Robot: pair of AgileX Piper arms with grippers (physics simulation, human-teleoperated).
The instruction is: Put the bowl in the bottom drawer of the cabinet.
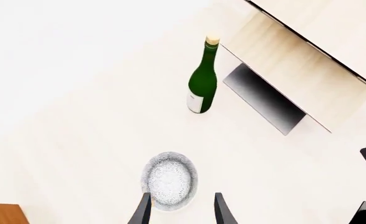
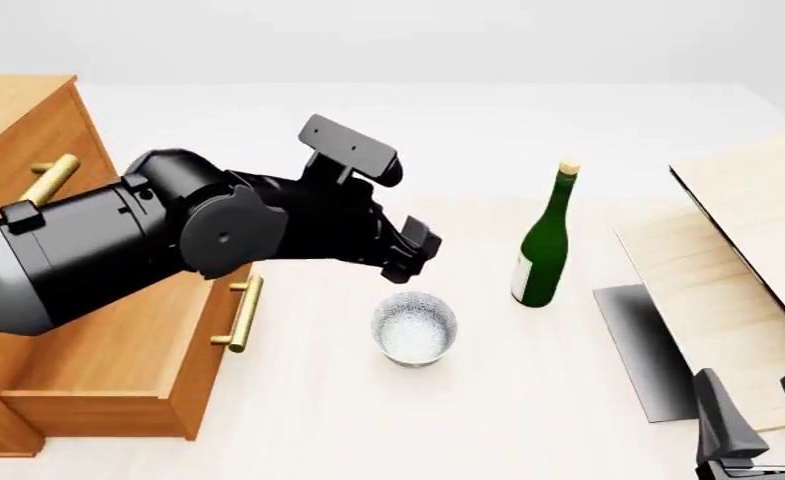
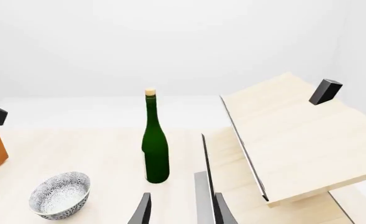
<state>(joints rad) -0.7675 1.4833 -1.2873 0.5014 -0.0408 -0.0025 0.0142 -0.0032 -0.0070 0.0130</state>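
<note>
Bowl (image 1: 169, 179) just ahead of parted left fingers (image 1: 141, 211), untouched

Front view overlooks table; all views share the bottle (image 2: 544, 245).

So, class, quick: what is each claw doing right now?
Left claw: open, above the bowl, holding nothing.
Right claw: open, holding nothing.

The left arm reaches in from the side, wrist bent downward; the left gripper (image 1: 182, 208) points down with its fingers parted. The right gripper (image 2: 756, 405) sits low, fingers upright and spread apart.
</note>
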